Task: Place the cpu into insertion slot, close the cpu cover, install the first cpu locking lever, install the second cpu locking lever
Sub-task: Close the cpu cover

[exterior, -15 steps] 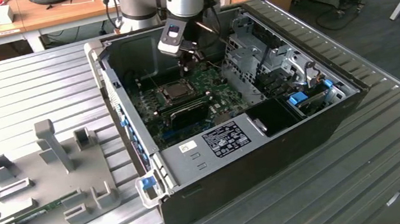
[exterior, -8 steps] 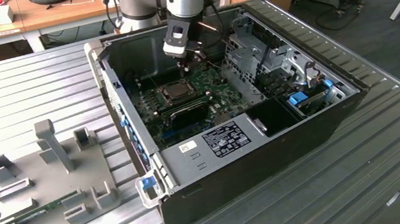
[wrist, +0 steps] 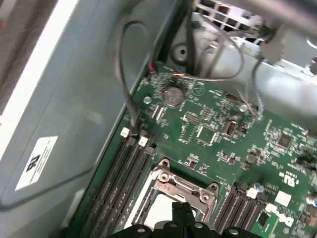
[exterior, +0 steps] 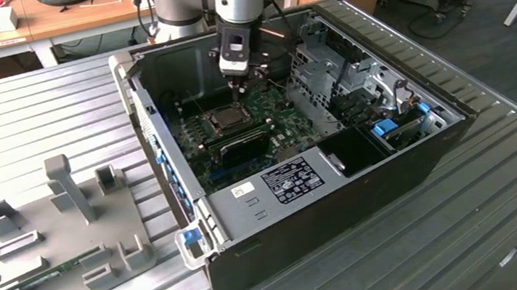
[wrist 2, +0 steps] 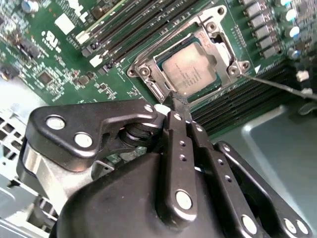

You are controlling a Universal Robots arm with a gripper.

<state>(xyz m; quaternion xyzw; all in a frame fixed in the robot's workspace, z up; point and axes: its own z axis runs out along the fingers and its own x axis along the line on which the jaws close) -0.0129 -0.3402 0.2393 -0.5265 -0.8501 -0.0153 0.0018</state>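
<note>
My jaws are matte black, dotted with bright silver rivets. Just past their tips lies the cpu (wrist 2: 189, 69), pale beige-silver with faint grey print, ringed by the silvery cpu cover (wrist 2: 222, 49). Around my jaws the motherboard (wrist 2: 49, 59) is deep green, speckled with black chips, silver solder and white markings. Black memory slots (wrist 2: 119, 27) with white end tabs stripe it on both sides of my jaws. Further out from my jaws are a shiny silver coin cell (wrist: 173, 96) and a blue-grey case wall (wrist: 74, 89) with a white label (wrist: 37, 161). The ribbed table (exterior: 31, 120) is pale silver-grey.
</note>
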